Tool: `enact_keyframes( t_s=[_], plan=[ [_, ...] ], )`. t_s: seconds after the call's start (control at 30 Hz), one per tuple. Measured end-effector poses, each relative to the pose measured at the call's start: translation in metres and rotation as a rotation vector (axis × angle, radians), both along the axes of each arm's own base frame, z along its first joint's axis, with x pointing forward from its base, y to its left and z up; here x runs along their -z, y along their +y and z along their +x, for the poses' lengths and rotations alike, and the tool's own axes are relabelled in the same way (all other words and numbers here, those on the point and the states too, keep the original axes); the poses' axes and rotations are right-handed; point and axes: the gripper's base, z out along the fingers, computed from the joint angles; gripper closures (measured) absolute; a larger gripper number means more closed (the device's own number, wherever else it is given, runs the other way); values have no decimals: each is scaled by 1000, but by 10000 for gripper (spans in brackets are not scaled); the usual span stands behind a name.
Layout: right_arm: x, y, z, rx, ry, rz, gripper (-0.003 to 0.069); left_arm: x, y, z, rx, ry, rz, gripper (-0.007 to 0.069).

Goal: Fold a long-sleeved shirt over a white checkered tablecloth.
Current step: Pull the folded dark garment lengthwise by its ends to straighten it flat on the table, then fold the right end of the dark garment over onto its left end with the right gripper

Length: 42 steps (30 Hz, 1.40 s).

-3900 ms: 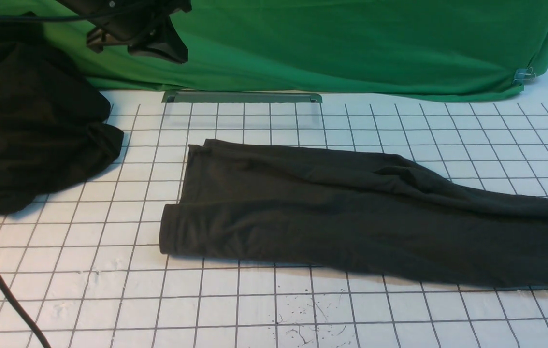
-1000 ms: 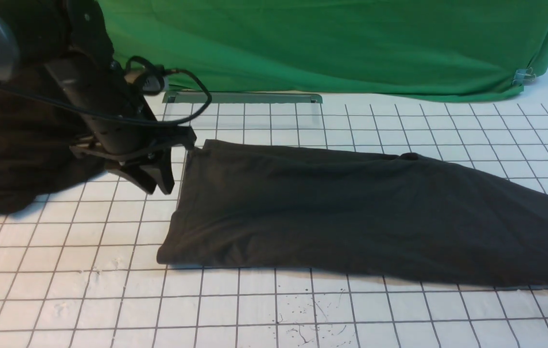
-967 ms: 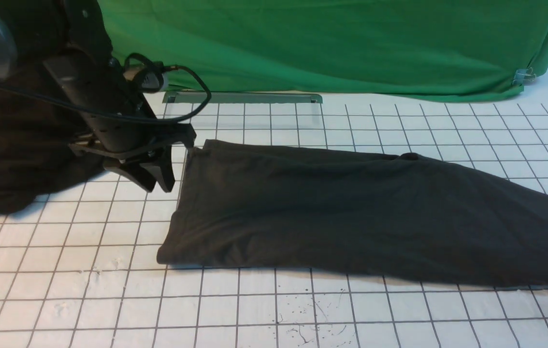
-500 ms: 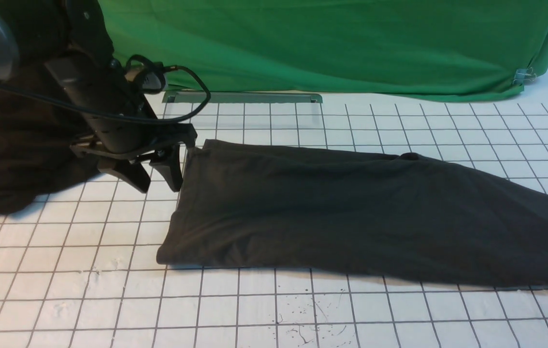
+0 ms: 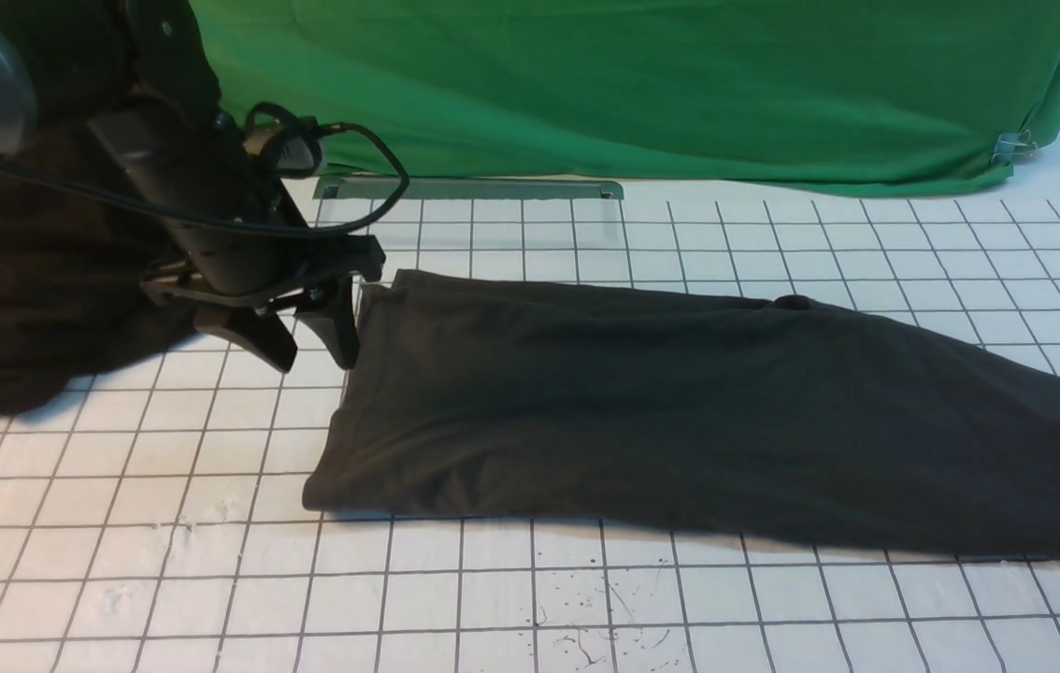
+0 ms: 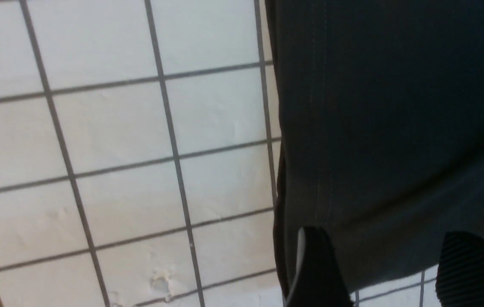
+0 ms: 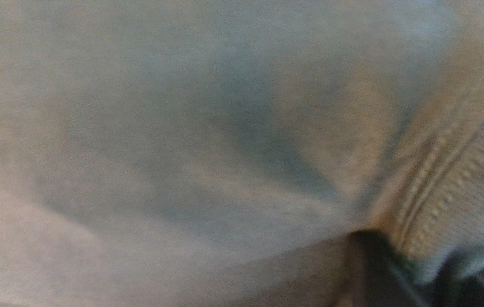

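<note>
The long-sleeved shirt [image 5: 680, 411] lies folded into a long dark grey band across the white checkered tablecloth [image 5: 212, 561], running off the right edge. My left gripper [image 5: 315, 360] stands open at the shirt's far left corner, its fingers hovering clear of the hem. In the left wrist view the left gripper [image 6: 385, 243] hovers by the shirt's edge above the tablecloth [image 6: 118, 128]. The right arm is out of the front view. In the right wrist view the shirt [image 7: 182, 128] fills the picture, and my right gripper [image 7: 425, 277] is shut on its ribbed edge.
A heap of blacker fabric [image 5: 44, 280] lies at the far left, behind my left arm. A green cloth [image 5: 633, 84] hangs along the back, with a grey metal bar [image 5: 469, 189] at its foot. A black cable [image 5: 371, 187] loops off the left wrist.
My left gripper came down from the back and opened near the shirt's left hem. The shirt's right part was smoothed earlier and has lain still over the last second.
</note>
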Motion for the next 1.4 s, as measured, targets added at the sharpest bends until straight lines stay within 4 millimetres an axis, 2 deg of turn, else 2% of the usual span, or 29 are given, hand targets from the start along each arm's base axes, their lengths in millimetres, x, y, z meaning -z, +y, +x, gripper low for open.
enact_keyframes(
  t_s=[0.17,0.3,0.4,0.53,0.63,0.67,0.73,0.8,0.87,0.93,0.97,1.0,1.03,1.07,1.13,1.17,1.2,1.23,1.27,1.3,1.33,1.37,1.4],
  plan=[
    [-3,-3,0,-6,-3,-18,625,-15,-1,2,5,-29,-8,253],
    [-17,-21,0,43,-21,-24,627,-45,1,-4,7,-109,-15,253],
    [-40,-39,2,78,-39,-37,629,-63,5,-12,18,-165,14,253],
    [-71,-46,8,80,-65,-51,630,-68,7,-14,56,-187,36,253],
    [-88,-45,8,81,-82,-56,629,-68,7,-14,63,-188,38,253],
    [-103,-40,10,71,-105,-67,629,-68,7,-14,66,-189,38,253],
    [-123,-30,11,58,-123,-71,629,-68,8,-14,65,-189,37,253],
    [-146,-13,10,28,-152,-83,629,-68,11,-14,57,-188,23,253],
    [-169,19,11,-29,-183,-83,629,-69,17,-12,31,-184,-4,263],
    [-184,52,12,-84,-211,-73,629,-69,27,-10,1,-182,-35,291],
    [-185,55,12,-89,-214,-71,629,-70,28,-10,-2,-182,-42,300],
    [-191,81,14,-132,-231,-56,629,-70,36,-9,-17,-184,-69,333],
    [-193,101,16,-165,-239,-44,629,-71,42,-8,-32,-186,-89,360],
    [-193,105,16,-167,-239,-40,629,-71,45,-8,-35,-188,-92,365],
    [-193,163,20,-267,-255,0,629,-73,58,-6,-61,-198,-151,445],
    [-192,186,21,-303,-267,14,629,-74,62,-6,-68,-201,-164,467],
    [-191,190,21,-309,-269,18,629,-74,63,-6,-72,-202,-169,472],
    [-189,226,21,-361,-299,45,629,-75,69,-5,-83,-208,-183,513],
    [-188,230,20,-367,-297,48,629,-75,69,-5,-85,-209,-184,513],
    [-185,262,20,-405,-336,78,629,-75,72,-4,-90,-219,-183,540],
    [-184,270,19,-413,-346,87,629,-75,72,-4,-92,-223,-184,546],
    [-179,300,17,-441,-377,123,629,-75,72,-3,-96,-235,-187,559],
    [-173,320,15,-467,-388,144,629,-76,71,-2,-99,-245,-194,566]
  ],
)
